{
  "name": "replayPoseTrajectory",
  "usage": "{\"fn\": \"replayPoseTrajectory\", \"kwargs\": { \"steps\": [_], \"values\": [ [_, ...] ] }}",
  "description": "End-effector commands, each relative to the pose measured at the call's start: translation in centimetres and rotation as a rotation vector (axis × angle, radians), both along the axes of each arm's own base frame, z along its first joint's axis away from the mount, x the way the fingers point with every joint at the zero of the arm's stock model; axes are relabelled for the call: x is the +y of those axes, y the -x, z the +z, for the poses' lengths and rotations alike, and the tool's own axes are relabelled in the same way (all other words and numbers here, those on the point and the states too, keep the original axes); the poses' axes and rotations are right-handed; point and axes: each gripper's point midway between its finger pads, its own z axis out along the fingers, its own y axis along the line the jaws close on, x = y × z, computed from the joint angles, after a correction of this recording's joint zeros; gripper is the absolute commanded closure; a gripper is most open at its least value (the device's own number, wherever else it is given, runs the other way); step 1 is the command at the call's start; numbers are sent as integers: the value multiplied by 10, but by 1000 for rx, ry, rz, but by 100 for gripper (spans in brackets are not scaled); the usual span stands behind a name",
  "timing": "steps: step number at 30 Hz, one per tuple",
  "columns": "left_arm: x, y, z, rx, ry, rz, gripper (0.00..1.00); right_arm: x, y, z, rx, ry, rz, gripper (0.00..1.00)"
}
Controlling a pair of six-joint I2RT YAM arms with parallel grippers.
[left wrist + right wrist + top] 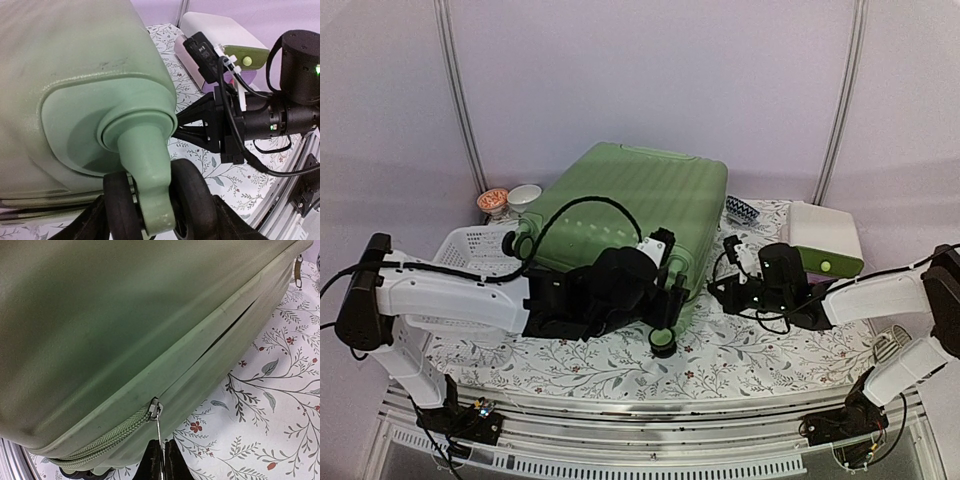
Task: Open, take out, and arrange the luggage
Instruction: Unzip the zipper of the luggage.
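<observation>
The luggage [630, 215] lies flat on the bench [770, 350], lid down, side seam partly unzipped, contents hidden. The right hand [160, 462] pinches the zipper pull [155, 410] tight. The left hand [155, 227] straddles a near-corner wheel [192, 200], fingers apart; I cannot tell whether it grips.
</observation>
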Motion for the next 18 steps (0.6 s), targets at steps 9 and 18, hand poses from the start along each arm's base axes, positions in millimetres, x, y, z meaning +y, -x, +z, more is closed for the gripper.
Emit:
{"fn": "replayPoseTrajectory", "kwargs": {
  "steps": [9,18],
  "values": [
    [18,20,45,-28,73,-73,25,-33,-49,-12,51,80,-190,72],
    [84,21,72,29,105,-25,6,-49,-25,25,-2,46,-186,31]
  ]
}}
